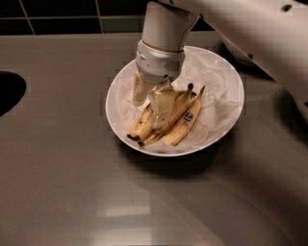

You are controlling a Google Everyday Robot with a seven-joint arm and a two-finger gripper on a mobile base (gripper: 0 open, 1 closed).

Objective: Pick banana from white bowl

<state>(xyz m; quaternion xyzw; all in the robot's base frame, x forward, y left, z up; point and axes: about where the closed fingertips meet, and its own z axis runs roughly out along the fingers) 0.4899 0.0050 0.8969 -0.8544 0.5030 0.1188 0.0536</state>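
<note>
The white bowl [221,72], wide and lined with crinkled white paper, stands on the grey counter. Several bananas lie in it. The blotchy yellow banana [141,126] is the leftmost. A cleaner banana with a blue sticker [185,122] lies to its right. My gripper [150,98] points down into the bowl over the upper ends of the bananas. Its fingers stand apart, one [138,90] left of the bunch and one [163,103] lying over the middle bananas. The top of the blotchy banana is hidden under the gripper.
The grey counter [72,182] runs all around the bowl. A dark round opening [7,91] sits at the left edge. A black tiled wall [57,9] lies behind. The white arm [250,33] crosses above the bowl's right side.
</note>
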